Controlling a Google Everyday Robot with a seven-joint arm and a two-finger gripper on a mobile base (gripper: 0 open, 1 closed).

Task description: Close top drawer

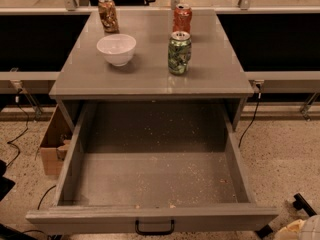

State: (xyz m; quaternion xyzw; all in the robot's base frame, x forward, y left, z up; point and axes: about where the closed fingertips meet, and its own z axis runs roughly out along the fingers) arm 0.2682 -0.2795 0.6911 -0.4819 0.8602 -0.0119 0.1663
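Note:
The top drawer [150,217] stands pulled far out of the grey cabinet toward the camera. Its inner floor [155,179] is bare apart from scattered crumbs. A small black bar handle [155,228] sits at the middle of its front panel, at the bottom edge of the view. My gripper [296,219] is at the bottom right corner, just right of the drawer's front right corner and apart from it. Only a pale part of it shows.
On the cabinet top [220,79] stand a white bowl [116,49], a green can [179,52], a red can [182,18] and a brown can [108,15]. A cardboard box [52,144] sits on the floor left of the cabinet. Cables run along the floor at the left.

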